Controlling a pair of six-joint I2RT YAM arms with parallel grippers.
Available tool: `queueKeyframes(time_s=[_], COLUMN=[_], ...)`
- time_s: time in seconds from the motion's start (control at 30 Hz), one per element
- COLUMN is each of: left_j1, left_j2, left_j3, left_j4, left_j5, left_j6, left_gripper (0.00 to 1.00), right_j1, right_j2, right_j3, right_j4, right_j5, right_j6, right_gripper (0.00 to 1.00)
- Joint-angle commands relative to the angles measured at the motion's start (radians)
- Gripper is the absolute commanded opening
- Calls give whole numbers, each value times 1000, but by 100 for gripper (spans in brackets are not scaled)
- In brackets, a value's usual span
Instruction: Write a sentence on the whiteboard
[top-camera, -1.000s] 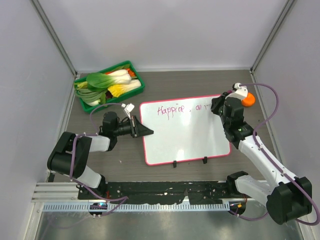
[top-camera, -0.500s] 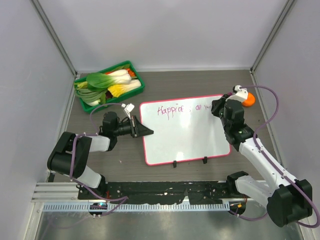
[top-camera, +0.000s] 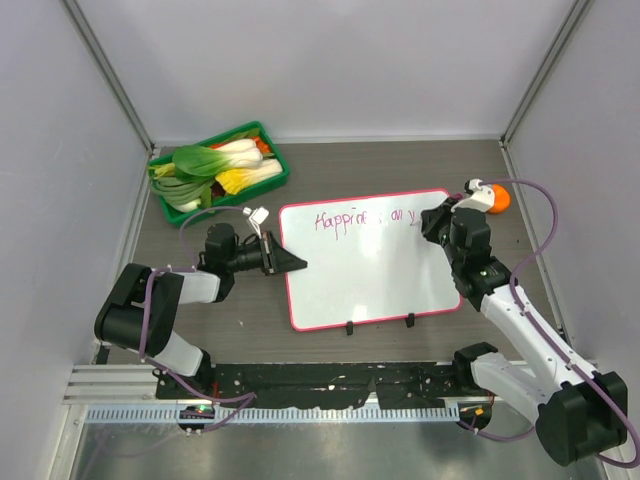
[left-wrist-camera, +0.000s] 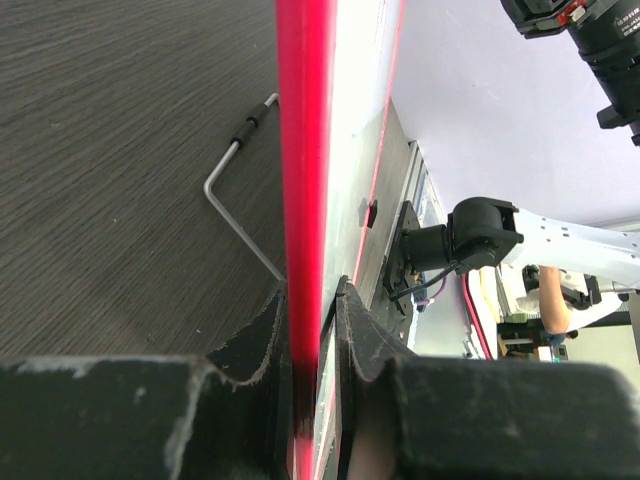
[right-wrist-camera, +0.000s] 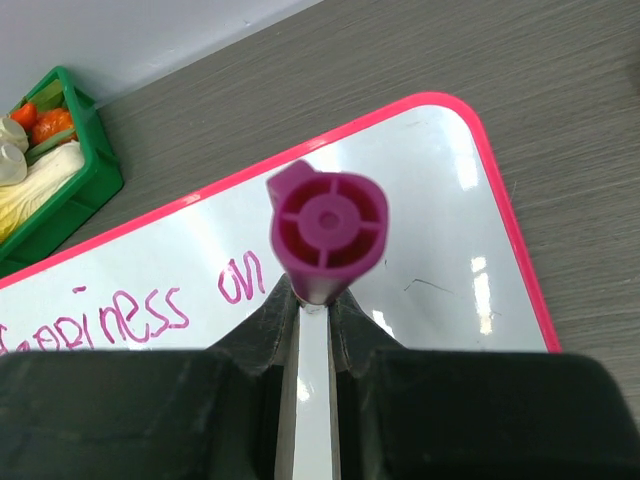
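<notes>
The whiteboard (top-camera: 365, 265), white with a pink-red frame, lies mid-table with two black feet at its near edge. The sentence (top-camera: 345, 219) in purple marker runs along its top; it also shows in the right wrist view (right-wrist-camera: 130, 315). My left gripper (top-camera: 292, 262) is shut on the whiteboard's left frame edge (left-wrist-camera: 303, 200), clamped between both fingers. My right gripper (top-camera: 437, 221) is shut on a purple marker (right-wrist-camera: 327, 232), held upright over the board's upper right, right of the last word. The marker tip is hidden.
A green tray (top-camera: 222, 170) with bok choy and other vegetables sits at the back left; its corner shows in the right wrist view (right-wrist-camera: 60, 170). An orange ball (top-camera: 497, 199) rests right of the board. Grey walls enclose the table.
My right gripper with the marker has shifted slightly right along the top line, and more purple strokes have appeared after "on". The left arm and board have not moved.
</notes>
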Motion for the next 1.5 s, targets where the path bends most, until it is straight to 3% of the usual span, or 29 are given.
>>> queueKeyframes(time_s=[0.0, 0.4, 0.73, 0.93, 1.47], left_j1=[-20, -20, -18, -20, -20], left_j2=[24, 24, 19, 19, 25], left_j3=[-16, -16, -16, -16, -13], left_j4=[-129, -132, -136, -138, -136], left_j5=[-131, -134, -131, -132, -131], left_j6=[150, 152, 153, 153, 152], left_gripper=[0, 0, 0, 0, 0], right_j1=[-2, -2, -33, -104, -116], right_j2=[-14, -116, 13, 51, 76], right_j3=[-22, 58, 121, 127, 119], right_j4=[-33, -33, 7, 59, 106], right_j5=[-47, -46, 26, -21, -89], right_j6=[21, 19, 5, 25, 51], right_gripper=[1, 1, 1, 1, 1])
